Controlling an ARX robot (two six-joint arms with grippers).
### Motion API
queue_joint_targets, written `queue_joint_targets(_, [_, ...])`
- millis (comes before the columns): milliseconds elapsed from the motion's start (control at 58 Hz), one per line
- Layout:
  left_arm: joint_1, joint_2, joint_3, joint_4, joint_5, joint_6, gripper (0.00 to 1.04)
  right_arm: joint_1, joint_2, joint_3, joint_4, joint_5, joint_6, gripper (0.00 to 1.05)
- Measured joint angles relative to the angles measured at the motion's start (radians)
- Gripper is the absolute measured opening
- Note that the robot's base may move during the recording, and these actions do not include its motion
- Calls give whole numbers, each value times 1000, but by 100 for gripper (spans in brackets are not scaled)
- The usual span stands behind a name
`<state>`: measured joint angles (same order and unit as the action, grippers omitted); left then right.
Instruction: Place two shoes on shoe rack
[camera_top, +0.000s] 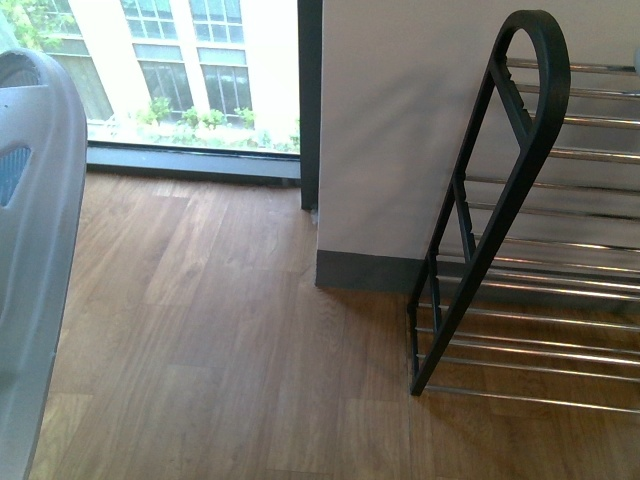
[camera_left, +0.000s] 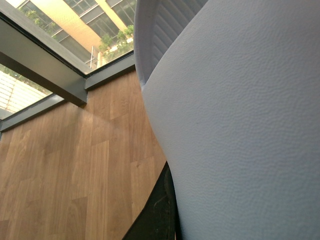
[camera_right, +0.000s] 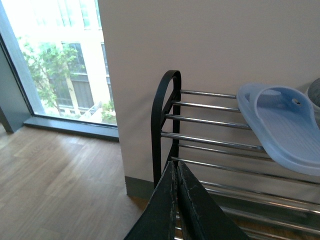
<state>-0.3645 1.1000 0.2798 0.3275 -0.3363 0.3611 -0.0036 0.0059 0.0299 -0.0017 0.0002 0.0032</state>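
The left tool (camera_left: 160, 215) grips a pale blue sandal (camera_left: 240, 125); the right tool (camera_right: 176, 200), closed and empty, faces the shoe rack (camera_right: 165, 110).

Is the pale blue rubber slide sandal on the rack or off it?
On: the sandal rests sole-down across the rack's chrome bars.

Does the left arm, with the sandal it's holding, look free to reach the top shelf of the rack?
Probably yes: the pale blue rubber slide sandal is raised at far left, and only bare wooden floor lies between it and the black-framed chrome-bar shoe rack.
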Motion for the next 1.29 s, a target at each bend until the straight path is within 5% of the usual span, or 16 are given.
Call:
queue_joint_targets(190, [0, 0, 0, 0, 0, 0, 2, 0, 0, 0, 0, 0, -1, 3])
queue_joint_targets(655, [3, 0, 0, 0, -4, 0, 2, 0, -1, 0, 0, -4, 0, 96])
queue_joint_targets(1293, [-2, 0, 0, 0, 3, 0, 2, 3, -2, -1, 0, 6, 0, 96])
